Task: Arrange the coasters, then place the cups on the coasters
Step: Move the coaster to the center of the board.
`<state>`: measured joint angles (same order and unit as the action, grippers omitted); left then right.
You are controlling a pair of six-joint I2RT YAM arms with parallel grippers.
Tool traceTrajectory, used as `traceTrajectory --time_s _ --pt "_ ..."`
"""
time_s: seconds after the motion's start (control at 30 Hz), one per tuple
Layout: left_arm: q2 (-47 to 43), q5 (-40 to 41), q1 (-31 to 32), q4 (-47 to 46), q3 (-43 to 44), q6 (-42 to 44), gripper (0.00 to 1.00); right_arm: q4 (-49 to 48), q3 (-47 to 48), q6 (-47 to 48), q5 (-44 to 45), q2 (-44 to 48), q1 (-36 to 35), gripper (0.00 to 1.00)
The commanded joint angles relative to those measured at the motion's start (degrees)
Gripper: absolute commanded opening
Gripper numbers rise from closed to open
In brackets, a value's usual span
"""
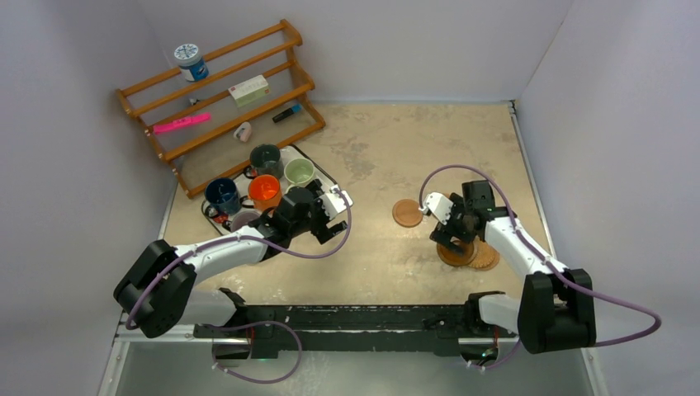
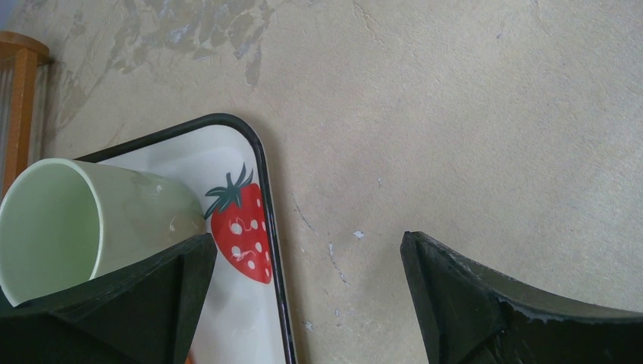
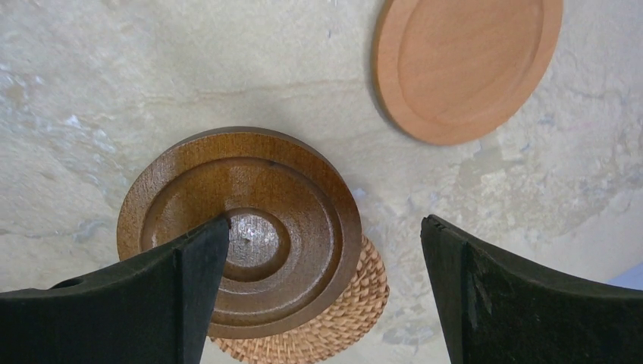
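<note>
Several cups stand on the strawberry tray (image 1: 320, 171) at the left: dark grey-green (image 1: 266, 158), pale green (image 1: 299, 172), orange (image 1: 264, 191), dark blue (image 1: 222, 195) and purple-grey (image 1: 245, 219). My left gripper (image 1: 330, 208) hovers open over the tray's right edge (image 2: 263, 163), empty, with the pale green cup (image 2: 83, 220) beside its left finger. A light wooden coaster (image 1: 406, 213) lies alone mid-table. My right gripper (image 3: 322, 243) is open above a dark wooden coaster (image 3: 250, 182), which rests on a wicker coaster (image 3: 356, 303). The light coaster (image 3: 466, 64) lies beyond them.
A wooden rack (image 1: 219, 99) leans at the back left, holding a blue-and-white jar (image 1: 191, 62), a pink item (image 1: 182, 124) and a small box (image 1: 248, 89). White walls close in the table on three sides.
</note>
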<state>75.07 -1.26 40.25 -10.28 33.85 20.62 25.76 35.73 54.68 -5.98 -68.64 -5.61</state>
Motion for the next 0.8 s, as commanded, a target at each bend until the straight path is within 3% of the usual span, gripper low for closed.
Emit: traceTrajectory --time_s 0.0,0.4,0.77 --pt "-0.3 -0.9 -0.3 -2.1 0.0 0.8 1.0 -3.3 -0.9 -0.4 -6.6 -2.5 -0.4 0.99" --pt "0.6 -0.8 -0.3 -2.3 0.1 1.3 1.0 -7.1 -0.6 -1.4 -14.4 -6.7 -4.8 0.99" --pt "0.3 -0.2 -0.3 -2.4 0.0 1.9 1.0 -11.5 0.3 -4.2 -15.6 -10.8 -12.6 0.99"
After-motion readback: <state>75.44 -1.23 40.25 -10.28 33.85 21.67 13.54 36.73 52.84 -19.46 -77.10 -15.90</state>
